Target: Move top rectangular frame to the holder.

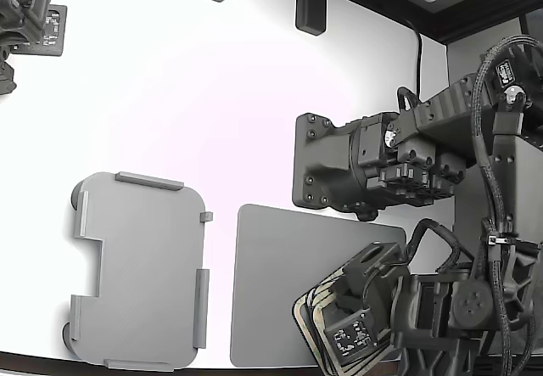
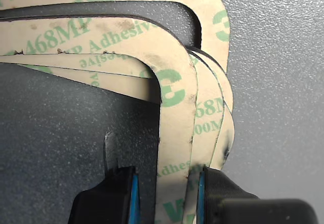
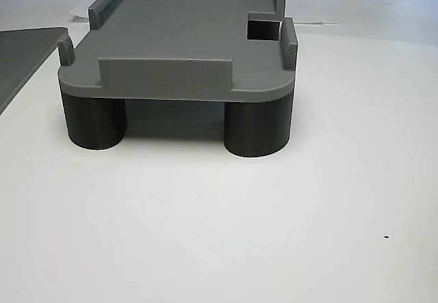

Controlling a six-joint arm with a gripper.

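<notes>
Several tan frames printed in green lie fanned in a stack (image 1: 305,310) on the near right corner of the dark grey mat (image 1: 288,257). In the wrist view the top rectangular frame (image 2: 174,128) shows one rounded corner and one side strip. My gripper (image 2: 167,196) is down over the stack and open. The strip runs between its blue-padded fingers (image 2: 114,196); one touches the stack's outer edge and the other stands apart inside the frame's opening. The exterior view shows the gripper (image 1: 344,325) from above. The holder (image 1: 136,270), a light grey tabbed plate on round feet (image 3: 256,128), stands bare at the exterior view's left.
A second arm's black flange and wrist (image 1: 356,168) hang over the table just beyond the mat. Black cables and arm links fill the exterior view's right edge. Dark brackets (image 1: 310,7) stand at the far table edge. Another dark device (image 1: 25,15) sits at the far left.
</notes>
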